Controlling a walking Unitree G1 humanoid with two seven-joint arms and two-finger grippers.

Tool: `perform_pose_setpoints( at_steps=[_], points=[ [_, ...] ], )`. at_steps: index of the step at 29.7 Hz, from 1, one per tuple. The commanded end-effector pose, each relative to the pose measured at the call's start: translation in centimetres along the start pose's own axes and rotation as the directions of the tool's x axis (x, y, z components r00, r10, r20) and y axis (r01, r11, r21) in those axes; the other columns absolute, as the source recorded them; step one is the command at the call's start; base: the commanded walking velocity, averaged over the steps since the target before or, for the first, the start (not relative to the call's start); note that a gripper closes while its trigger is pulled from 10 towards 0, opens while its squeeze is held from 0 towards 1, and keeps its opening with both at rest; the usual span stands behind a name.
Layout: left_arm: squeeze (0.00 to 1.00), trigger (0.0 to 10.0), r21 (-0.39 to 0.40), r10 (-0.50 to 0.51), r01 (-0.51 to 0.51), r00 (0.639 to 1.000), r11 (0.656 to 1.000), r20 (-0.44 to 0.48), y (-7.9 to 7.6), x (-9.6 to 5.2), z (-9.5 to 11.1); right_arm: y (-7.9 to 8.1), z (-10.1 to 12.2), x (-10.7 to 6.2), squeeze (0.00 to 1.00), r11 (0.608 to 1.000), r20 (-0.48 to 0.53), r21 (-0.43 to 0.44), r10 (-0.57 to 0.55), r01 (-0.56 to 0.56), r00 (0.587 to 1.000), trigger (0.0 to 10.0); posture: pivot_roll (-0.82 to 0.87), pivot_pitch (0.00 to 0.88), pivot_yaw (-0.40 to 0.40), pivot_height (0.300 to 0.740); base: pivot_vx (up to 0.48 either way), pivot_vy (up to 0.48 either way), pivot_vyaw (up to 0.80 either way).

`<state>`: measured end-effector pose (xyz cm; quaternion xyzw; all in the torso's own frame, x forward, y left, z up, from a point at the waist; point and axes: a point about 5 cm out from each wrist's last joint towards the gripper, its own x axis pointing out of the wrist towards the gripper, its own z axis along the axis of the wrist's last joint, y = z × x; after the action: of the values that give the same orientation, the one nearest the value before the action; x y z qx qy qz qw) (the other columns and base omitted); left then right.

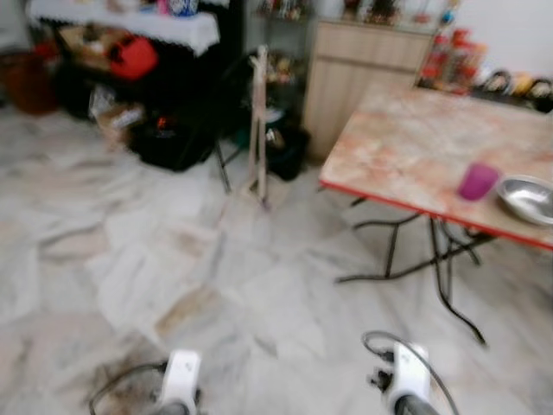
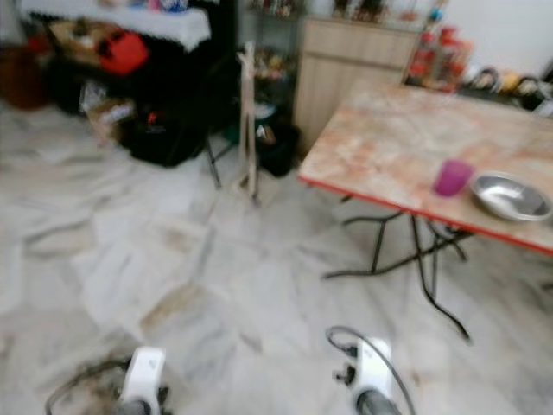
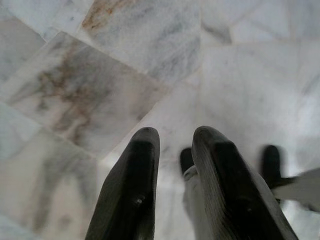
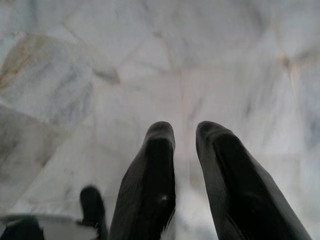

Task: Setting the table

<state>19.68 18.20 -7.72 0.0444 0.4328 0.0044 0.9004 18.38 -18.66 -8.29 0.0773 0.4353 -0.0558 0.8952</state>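
Note:
A folding table (image 1: 406,147) with a marbled pink top and a red edge stands ahead on my right. Near its front edge sit a purple cup (image 1: 477,181) and, to its right, a shallow metal bowl (image 1: 527,199). Both arms hang low over the marble floor, far short of the table: the left arm (image 1: 180,380) and the right arm (image 1: 408,376). My left gripper (image 3: 175,137) points at the floor tiles, its fingers slightly apart with nothing between them. My right gripper (image 4: 185,131) does the same, and it is empty too. The head views are blurred.
The table's black folding legs (image 1: 432,259) splay out beneath it. A wooden cabinet (image 1: 354,73) stands behind the table's left corner. A thin wooden stand (image 1: 257,121) and black bags (image 1: 173,138) sit at the back centre, and a red bag (image 1: 132,56) lies under a covered table.

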Motion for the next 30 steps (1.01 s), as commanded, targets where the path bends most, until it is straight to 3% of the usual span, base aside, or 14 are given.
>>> perform_pose_setpoints(
  at_steps=[1, 25, 30],
  points=[
    [0.00, 10.0, 0.000, -0.019, 0.019, 1.000, 1.000, 0.000, -0.91, 0.09, 0.22, -0.81, 0.37, -0.03, 0.00, 1.000, 0.006, -0.010, -0.022, 0.022, 1.000, 10.0, 0.00, 0.000, -0.032, 0.740, 0.000, 0.000, -0.77],
    [0.00, 10.0, -0.004, -0.029, 0.029, 1.000, 1.000, -0.001, -0.83, 0.09, 0.25, -0.56, 0.19, -0.03, 0.00, 1.000, 0.003, 0.002, -0.023, 0.023, 1.000, 10.0, 0.01, 0.000, -0.020, 0.740, 0.000, 0.000, -0.77],
    [0.00, 10.0, 0.009, -0.030, 0.030, 1.000, 1.000, -0.004, -0.91, 0.12, 0.31, -0.66, 0.67, 0.01, 0.00, 0.999, 0.031, 0.027, -0.030, 0.029, 0.999, 10.0, 0.01, 0.000, -0.020, 0.740, 0.000, 0.000, 0.00]
  ],
)
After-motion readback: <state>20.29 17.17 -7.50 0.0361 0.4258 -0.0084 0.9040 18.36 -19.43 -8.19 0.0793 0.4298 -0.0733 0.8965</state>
